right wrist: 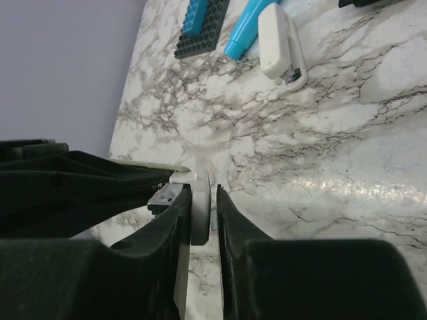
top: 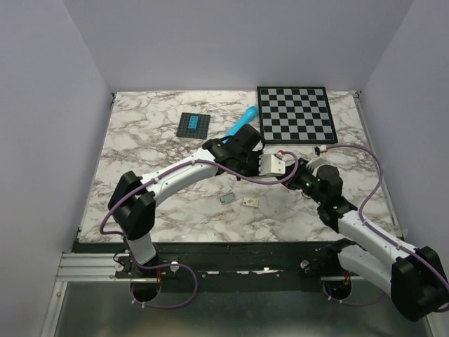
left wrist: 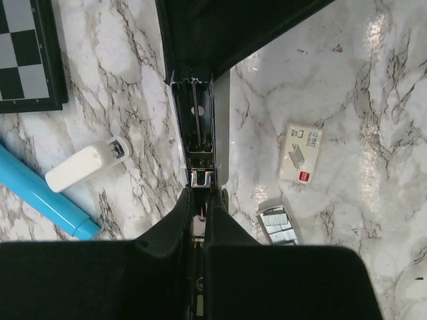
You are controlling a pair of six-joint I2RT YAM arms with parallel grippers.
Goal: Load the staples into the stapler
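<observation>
Left gripper (left wrist: 200, 200) clamps the metal rail of the open stapler (left wrist: 199, 120) – right gripper (right wrist: 202, 197) straddles its white end, grip uncertain – staples (left wrist: 277, 223) lie nearer, left.

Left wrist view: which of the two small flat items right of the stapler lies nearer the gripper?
The silvery-grey staples; the white box with a red mark lies farther away.

Far right on the white marble-patterned table (top: 140, 210) lies the black-and-white checkered board (top: 295, 114). Left of it comes the bright blue cylinder (top: 243, 121), and further left the black studded plate with blue bricks (top: 193, 125). A small white rounded object with a metal end (left wrist: 83, 167) sits just beside the cylinder. Mid-table, the cream-white stapler with metal rail (left wrist: 198, 127) is up off the surface. Nearer lies the tiny silvery-grey block of staples (top: 228, 199), with a small cream card box (top: 250, 203) just to its right.
</observation>
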